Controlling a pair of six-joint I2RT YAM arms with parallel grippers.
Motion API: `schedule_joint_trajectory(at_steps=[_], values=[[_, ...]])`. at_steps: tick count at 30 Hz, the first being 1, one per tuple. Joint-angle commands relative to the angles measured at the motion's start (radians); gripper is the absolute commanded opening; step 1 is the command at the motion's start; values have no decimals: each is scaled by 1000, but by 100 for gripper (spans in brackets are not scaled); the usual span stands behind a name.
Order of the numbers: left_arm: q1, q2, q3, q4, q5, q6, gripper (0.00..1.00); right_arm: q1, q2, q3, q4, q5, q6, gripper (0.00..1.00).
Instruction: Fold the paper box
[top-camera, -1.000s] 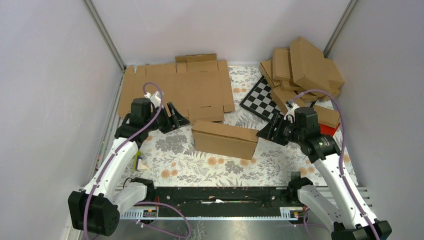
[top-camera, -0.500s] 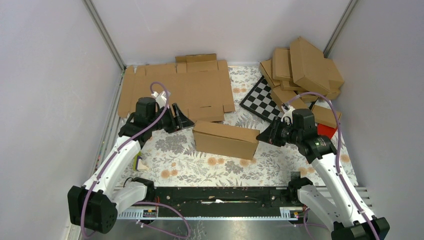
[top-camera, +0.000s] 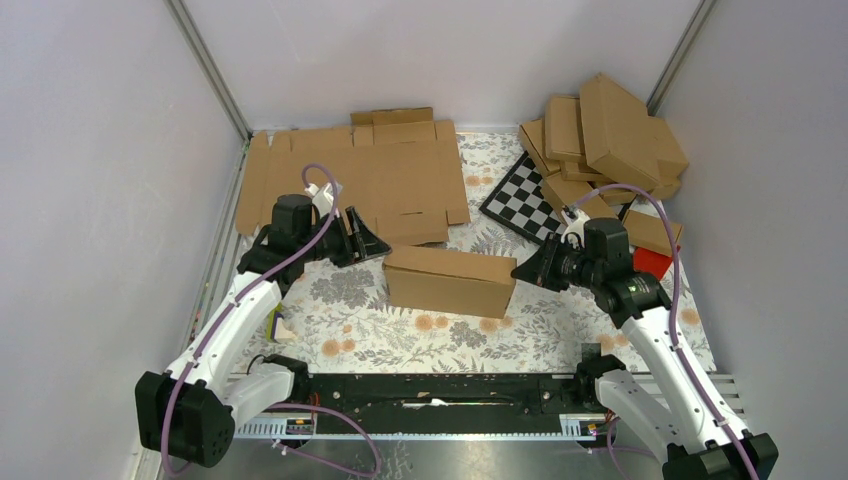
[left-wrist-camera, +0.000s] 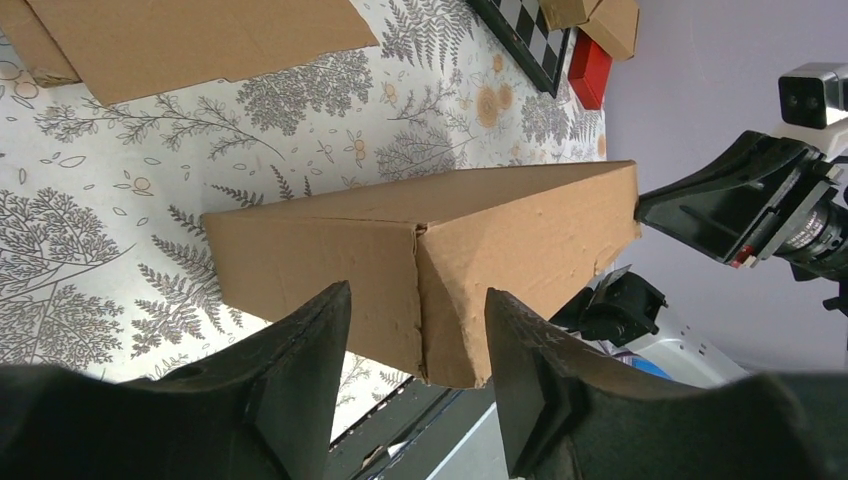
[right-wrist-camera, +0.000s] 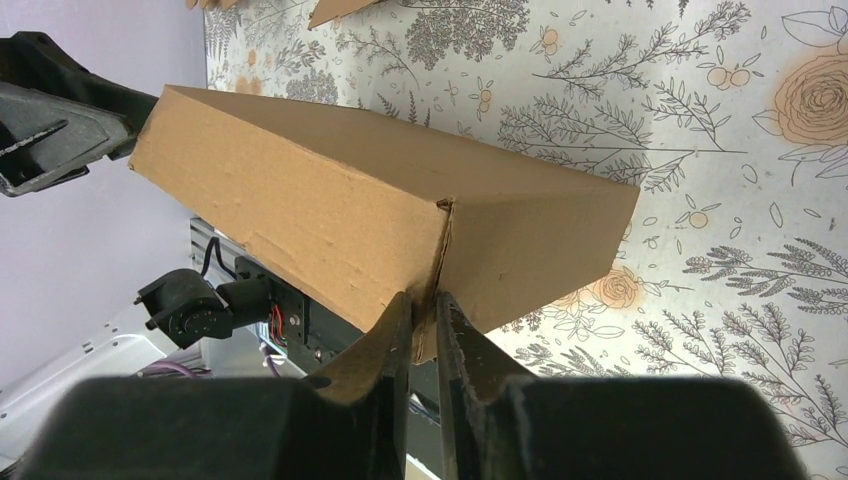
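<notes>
Brown paper box (top-camera: 450, 280) folded shut | left gripper (left-wrist-camera: 417, 298) spread wide, holding nothing, box corner just ahead of tips | right gripper (right-wrist-camera: 422, 303) nearly closed, pinching opposite corner edge
</notes>
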Motion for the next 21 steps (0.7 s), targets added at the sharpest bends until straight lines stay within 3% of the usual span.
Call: schedule_joint_trajectory(at_steps=[1, 3, 7, 13, 15, 18, 21], values=[[-5, -12, 5, 37, 57, 0, 53, 4, 42, -66, -105, 73, -72, 19], [-6, -13, 7, 21, 62, 6, 49, 4, 38, -64, -102, 73, -72, 23], [-7, -20, 10, -6, 70, 12, 31, 4, 36, -63, -93, 73, -68, 27], [-8, -26, 21, -62, 66, 25, 25, 4, 43, -59, -92, 67, -67, 28], [-7, -28, 28, -79, 67, 23, 26, 5, 43, -58, -92, 69, -67, 26], [-7, -32, 71, -128, 48, 23, 44, 4, 45, -53, -94, 68, -67, 26], [-7, -38, 127, -195, -1, 40, 52, 5, 48, -46, -93, 71, -65, 26]])
